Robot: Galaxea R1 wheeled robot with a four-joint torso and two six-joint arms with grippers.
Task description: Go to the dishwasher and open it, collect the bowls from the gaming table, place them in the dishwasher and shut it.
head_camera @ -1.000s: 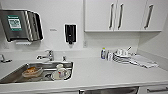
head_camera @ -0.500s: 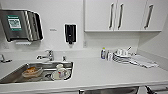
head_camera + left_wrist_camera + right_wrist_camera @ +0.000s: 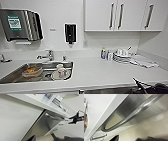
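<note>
The right gripper [image 3: 70, 119], fingers apart, is facing the dishwasher [image 3: 46, 125] handle [image 3: 134, 114] at centre right of the left wrist frame; the handle's long axis runs horizontally along the door. The right arm is nearer; the left gripper's state cannot be told.

Open gap behind the dishwasher's bar handle [image 3: 134, 112], wide enough to reach through. Overhanging bench [image 3: 100, 110] edge close above. Right hand [image 3: 73, 119] just beside the handle, jaws spread.
</note>
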